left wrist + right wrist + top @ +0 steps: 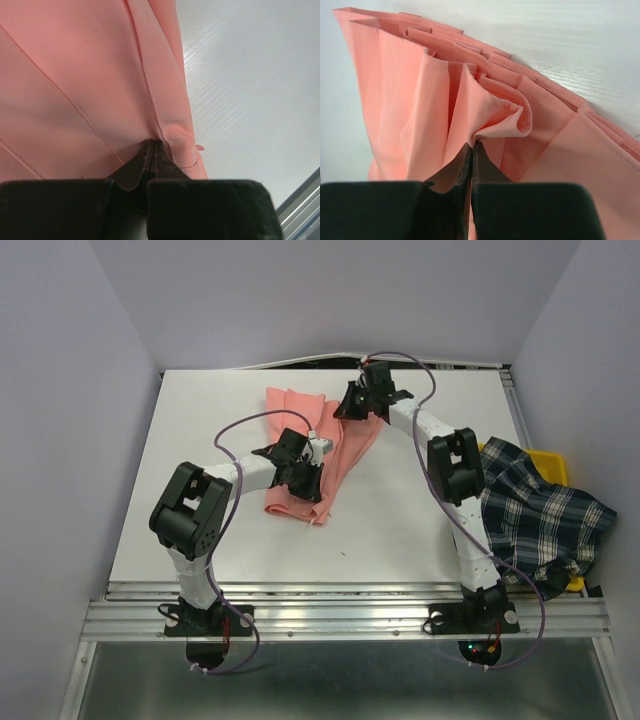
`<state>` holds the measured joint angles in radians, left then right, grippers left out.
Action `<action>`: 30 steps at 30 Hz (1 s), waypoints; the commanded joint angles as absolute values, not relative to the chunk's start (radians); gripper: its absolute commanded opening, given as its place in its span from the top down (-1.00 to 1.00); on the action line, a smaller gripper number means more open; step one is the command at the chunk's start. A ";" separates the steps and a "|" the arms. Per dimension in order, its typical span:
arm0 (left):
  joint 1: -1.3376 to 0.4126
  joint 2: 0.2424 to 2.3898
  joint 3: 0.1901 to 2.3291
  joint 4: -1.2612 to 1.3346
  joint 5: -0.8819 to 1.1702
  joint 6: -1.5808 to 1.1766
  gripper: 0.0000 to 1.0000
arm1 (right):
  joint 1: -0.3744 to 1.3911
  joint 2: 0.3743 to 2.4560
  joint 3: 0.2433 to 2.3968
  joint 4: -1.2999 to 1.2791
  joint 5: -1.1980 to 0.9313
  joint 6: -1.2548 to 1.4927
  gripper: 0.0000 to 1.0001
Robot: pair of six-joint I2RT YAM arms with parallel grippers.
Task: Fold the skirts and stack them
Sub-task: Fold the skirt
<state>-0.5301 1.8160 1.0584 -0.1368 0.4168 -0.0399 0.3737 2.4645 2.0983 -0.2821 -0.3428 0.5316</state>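
Observation:
The salmon-pink pleated skirt point(305, 455) lies on the white table, folded into a long strip. My left gripper point(300, 478) is shut on the skirt's near end; the left wrist view shows the closed jaws pinching the cloth point(100, 90) by its seam. My right gripper point(358, 405) is shut on the skirt's far end; the right wrist view shows a fold of pleated cloth point(420, 100) caught between the closed jaws. The navy-green plaid skirt point(540, 515) lies crumpled at the right edge, partly over a yellow bin.
The yellow bin point(550, 462) stands at the table's right edge under the plaid skirt. White walls enclose the left, back and right sides. A metal rail point(340, 615) runs along the near edge by the arm bases.

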 commanded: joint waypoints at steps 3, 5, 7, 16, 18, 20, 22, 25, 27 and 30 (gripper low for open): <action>-0.515 1.913 1.019 -0.202 0.290 -0.026 0.92 | 0.370 2.240 1.989 -0.177 -0.379 0.497 0.99; -0.512 1.917 1.019 -0.202 0.288 -0.031 0.92 | 0.344 2.188 1.933 -0.149 -0.374 0.500 0.99; -0.512 1.921 1.020 -0.202 0.288 -0.031 0.96 | 0.334 2.140 1.886 -0.135 -0.385 0.502 0.99; -0.512 1.919 1.019 -0.204 0.288 -0.032 0.96 | 0.244 2.069 1.695 -0.120 -0.391 0.514 0.99; -0.512 1.917 1.017 -0.201 0.290 -0.032 0.96 | 0.235 2.088 1.658 -0.115 -0.391 0.514 0.99; -0.512 1.914 1.014 -0.199 0.293 -0.032 0.96 | 0.235 2.111 1.646 -0.104 -0.402 0.506 0.99; -0.512 1.914 1.014 -0.198 0.295 -0.032 0.96 | 0.235 2.153 1.638 -0.066 -0.413 0.499 0.99; -0.512 1.914 1.014 -0.201 0.293 -0.032 0.94 | 0.225 2.206 1.647 -0.014 -0.423 0.514 0.99; -0.512 1.908 1.011 -0.198 0.299 -0.028 0.84 | 0.225 2.227 1.664 -0.011 -0.420 0.522 0.99; -0.512 1.891 1.000 -0.193 0.307 -0.023 0.71 | 0.225 2.244 1.677 0.048 -0.373 0.512 0.99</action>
